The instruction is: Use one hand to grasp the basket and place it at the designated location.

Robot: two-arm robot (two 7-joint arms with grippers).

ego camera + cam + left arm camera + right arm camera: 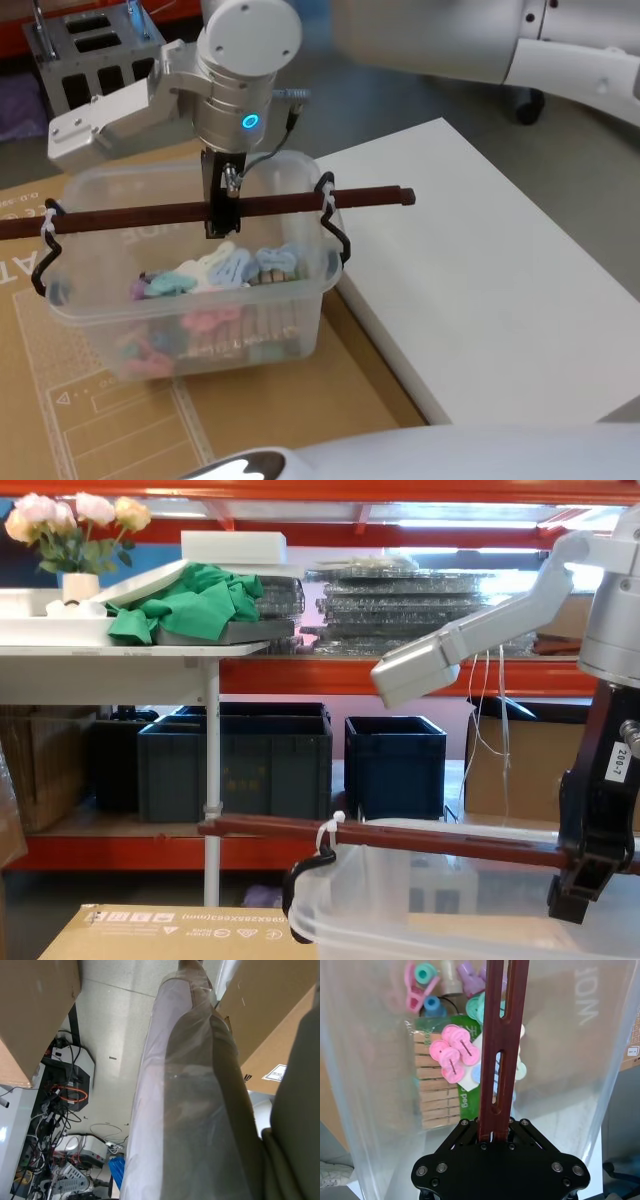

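Plainly the grasp is made and the placing is what is left. A white surface (480, 280) takes the right of the head view, and a cardboard sheet (60, 420) lies just beside it on the left. The basket (300, 310) stands over that cardboard, its right wall close to the surface's edge. I cannot tell whether its base rests on the cardboard or hangs just clear. The black hooks (340, 235) stretched between bar and rim suggest that the weight is on the handle (130, 215). That handle runs level across the top of the basket and overhangs both ends. The right gripper (495, 1127) stands upright over it near the middle, fingers clamped on the bar from both sides. The left arm is idle, off at the side among cardboard boxes (30, 1010) above the floor (115, 1025). Inside the basket lie a pack of wooden pegs (437, 1095) and loose pastel clips (452, 1052). White zip ties (48, 218) fasten the handle at each end. Nothing marks the target spot. Judging by the layout, the white surface is likely, so a lift, a carry to the right and a release are left.
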